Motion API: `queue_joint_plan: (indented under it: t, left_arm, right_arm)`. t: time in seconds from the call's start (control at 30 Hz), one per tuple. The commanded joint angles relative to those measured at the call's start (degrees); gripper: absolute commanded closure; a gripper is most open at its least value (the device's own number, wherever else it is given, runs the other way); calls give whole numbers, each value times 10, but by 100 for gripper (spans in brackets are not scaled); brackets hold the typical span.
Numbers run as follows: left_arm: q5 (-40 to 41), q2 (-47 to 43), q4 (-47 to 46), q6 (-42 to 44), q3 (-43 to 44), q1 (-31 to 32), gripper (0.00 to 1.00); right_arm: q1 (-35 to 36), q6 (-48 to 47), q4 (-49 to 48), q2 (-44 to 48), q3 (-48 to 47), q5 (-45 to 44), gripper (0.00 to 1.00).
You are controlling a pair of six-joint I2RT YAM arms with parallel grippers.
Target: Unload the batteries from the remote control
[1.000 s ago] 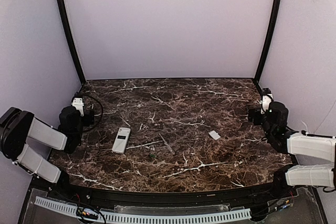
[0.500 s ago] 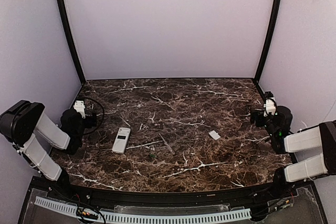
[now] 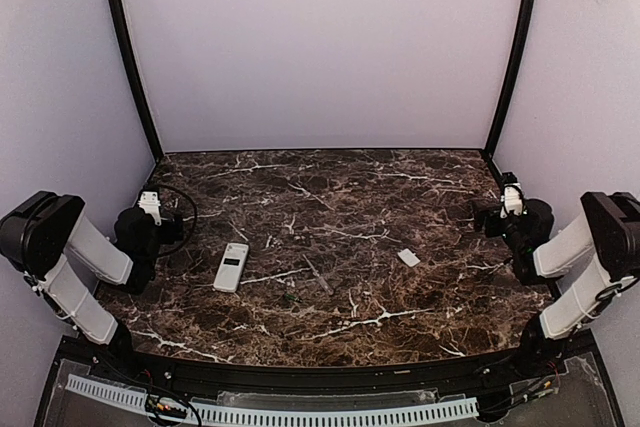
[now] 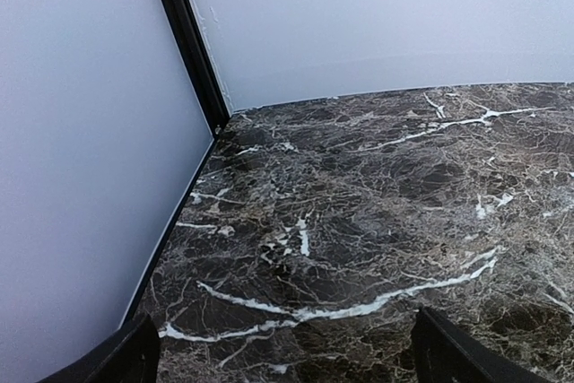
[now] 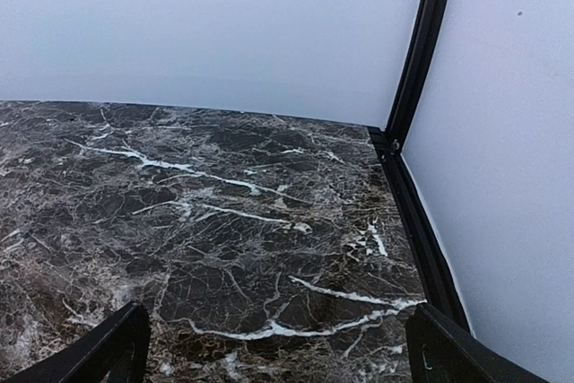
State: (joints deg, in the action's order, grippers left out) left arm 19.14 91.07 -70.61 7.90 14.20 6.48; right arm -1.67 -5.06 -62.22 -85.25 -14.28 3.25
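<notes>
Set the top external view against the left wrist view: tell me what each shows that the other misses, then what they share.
Only the top external view shows the remote control, the thin screwdriver-like tool lying to its right, the small white cover plate, the left arm and the right arm. Only the left wrist view shows the left hand close up, its two dark fingers spread wide with nothing between them. Both show the dark marble table, the pale walls and the black corner post at the back left.
</notes>
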Motion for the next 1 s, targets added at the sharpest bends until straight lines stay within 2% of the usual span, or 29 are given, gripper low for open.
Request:
queue_joint_plan:
  t: [0.0, 0.97]
  left_arm:
    - [4, -2, 3, -10, 7, -5, 1]
    - [8, -1, -1, -10, 5, -5, 1]
  right_arm:
    - [-6, 12, -78, -34, 1, 18, 1]
    - [-12, 23, -62, -33, -9, 3, 1]
